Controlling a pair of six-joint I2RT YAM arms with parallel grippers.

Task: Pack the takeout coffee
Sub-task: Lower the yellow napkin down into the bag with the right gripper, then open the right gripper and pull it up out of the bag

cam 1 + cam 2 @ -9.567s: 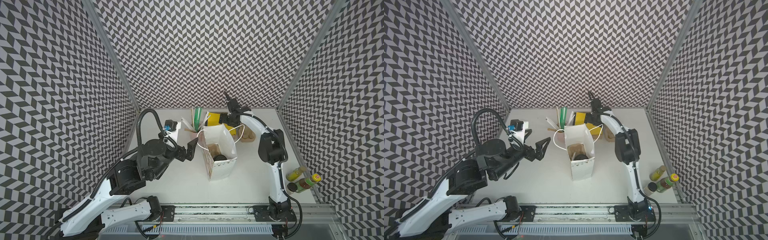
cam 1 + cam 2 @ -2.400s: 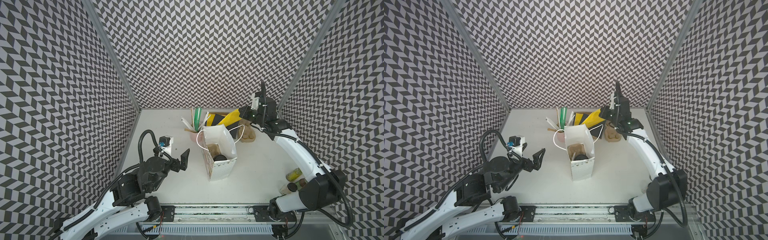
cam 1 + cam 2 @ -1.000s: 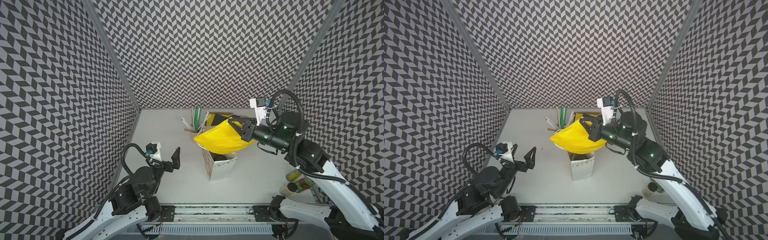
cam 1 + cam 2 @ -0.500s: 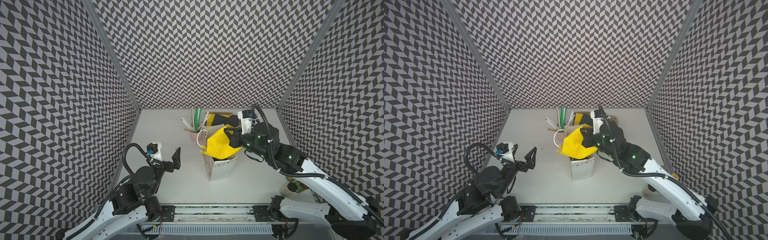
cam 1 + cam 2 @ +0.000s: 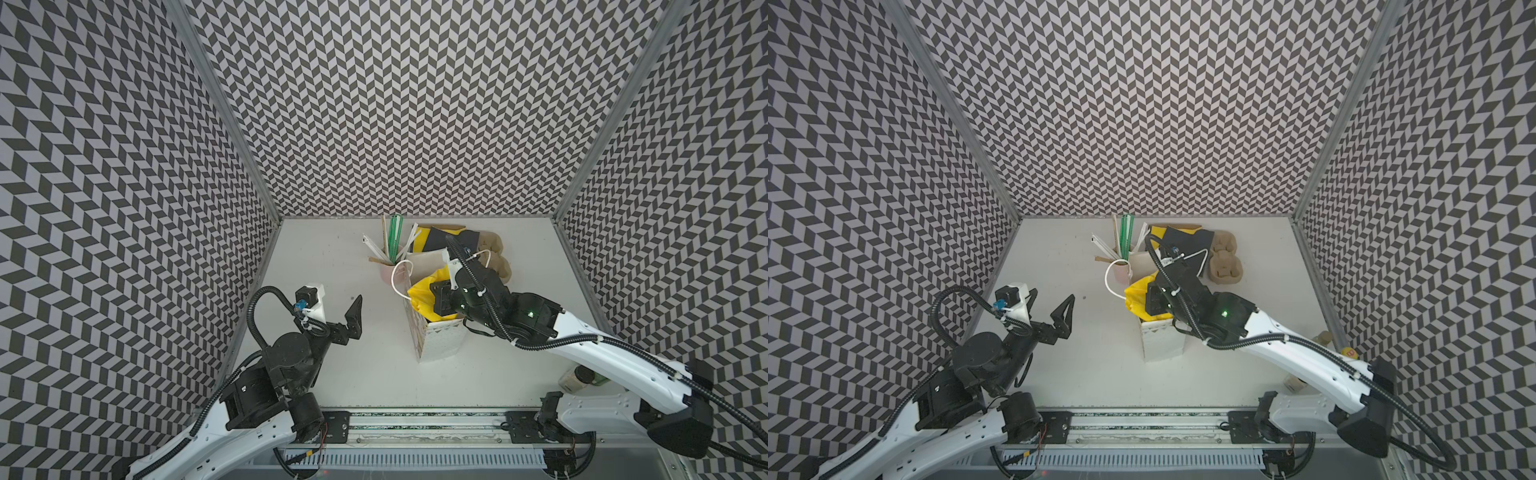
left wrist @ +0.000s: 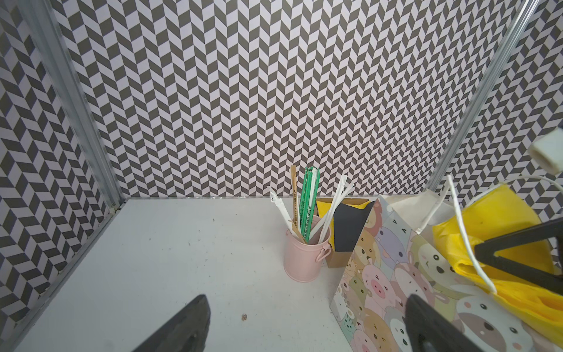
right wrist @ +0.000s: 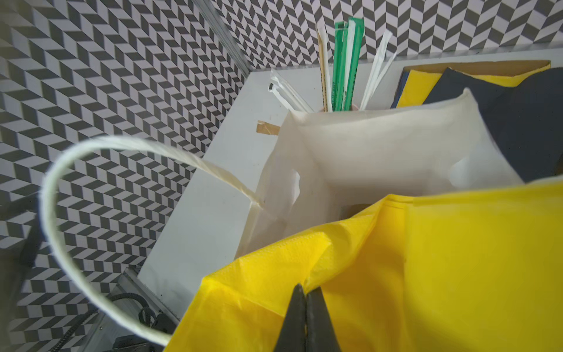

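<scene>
The takeout coffee is hidden in every view. A white paper bag (image 5: 440, 345) (image 5: 1163, 345) with cartoon animals on one side (image 6: 396, 274) stands mid-table. A yellow napkin (image 5: 422, 291) (image 5: 1136, 297) (image 7: 457, 259) fills its mouth and covers what is inside. My right gripper (image 7: 305, 288) is shut on a fold of this napkin, right at the bag's opening (image 5: 440, 299). My left gripper (image 5: 336, 307) (image 5: 1048, 305) (image 6: 307, 329) hangs open and empty over bare table, well to the left of the bag.
A pink cup of wrapped straws (image 5: 390, 272) (image 6: 303, 259) stands behind the bag's left corner. A cardboard box of yellow and black napkins (image 5: 440, 239) and brown cup carriers (image 5: 1225, 262) sit at the back. Bottles (image 5: 577, 376) stand under the right arm.
My right gripper has brought the yellow napkin down from above the bag into its mouth, crumpling it smaller. The left arm has stayed still with its jaws wide.
</scene>
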